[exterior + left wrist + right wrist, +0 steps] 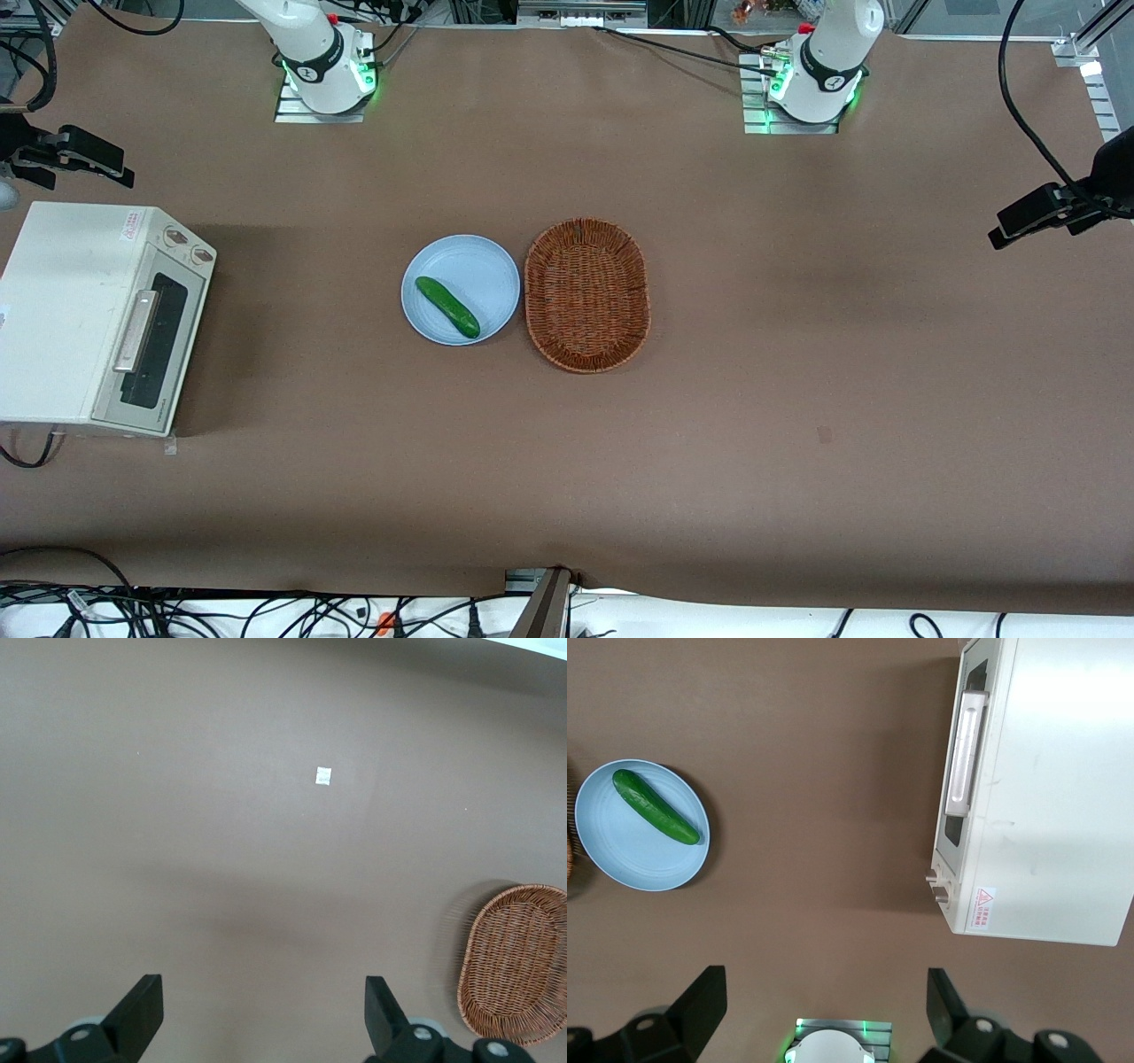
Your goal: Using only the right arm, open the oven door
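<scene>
The cream-white oven [66, 310] stands at the working arm's end of the table, and it also shows in the right wrist view [1045, 788]. Its oven door [155, 341] is shut, with the silver bar handle [135, 330] across the dark window; door [959, 828] and handle [964, 751] show in the wrist view too. Two round knobs [190, 245] sit beside the door. My right arm's base [321, 62] is at the table's back edge. My gripper [827, 997] is open and empty, high above the table, near the oven. It is at the left edge of the front view.
A blue plate [483, 266] with a green cucumber [447, 307] lies mid-table, also in the wrist view [620, 859]. A wicker basket [586, 293] lies beside it. Black grippers hang over the table's ends.
</scene>
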`<move>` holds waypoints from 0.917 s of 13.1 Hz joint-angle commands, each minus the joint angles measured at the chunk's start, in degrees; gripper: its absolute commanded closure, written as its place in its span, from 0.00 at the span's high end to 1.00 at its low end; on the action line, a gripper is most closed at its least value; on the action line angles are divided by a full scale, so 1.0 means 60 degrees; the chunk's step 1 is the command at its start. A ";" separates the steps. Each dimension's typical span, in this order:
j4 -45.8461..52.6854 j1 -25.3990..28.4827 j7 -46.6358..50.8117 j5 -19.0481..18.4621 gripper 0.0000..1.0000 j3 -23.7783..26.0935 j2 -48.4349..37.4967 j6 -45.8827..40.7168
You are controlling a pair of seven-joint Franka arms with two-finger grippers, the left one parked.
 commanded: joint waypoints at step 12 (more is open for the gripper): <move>0.0084 -0.0082 0.0007 -0.0161 1.00 0.0165 0.0013 -0.0131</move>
